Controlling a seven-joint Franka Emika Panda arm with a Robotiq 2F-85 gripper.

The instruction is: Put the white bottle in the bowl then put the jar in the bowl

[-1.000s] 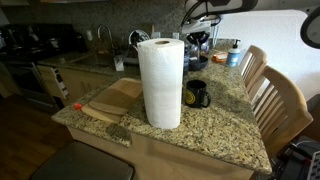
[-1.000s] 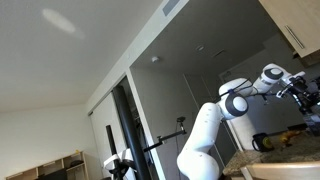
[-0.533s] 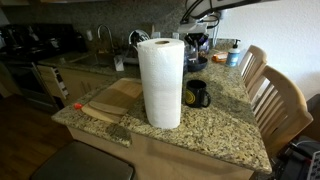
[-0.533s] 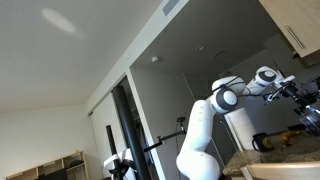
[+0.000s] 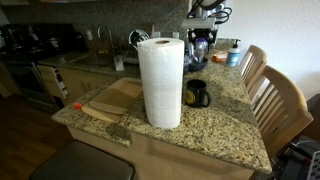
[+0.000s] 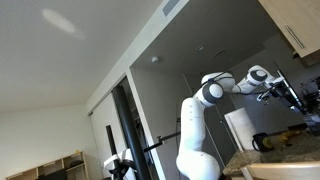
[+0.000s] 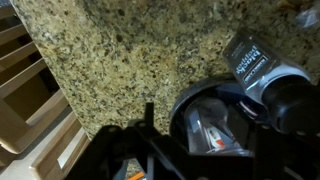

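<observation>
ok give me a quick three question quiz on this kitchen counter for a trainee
1. True or false: the paper towel roll lies flat on its side on the granite counter.
2. What stands next to the roll, on the side towards the chairs? A) black mug B) kettle C) plate
3. How many wooden chairs show beside the counter in the exterior view?

Key: 1 false, it stands upright; 2 A; 3 two
</observation>
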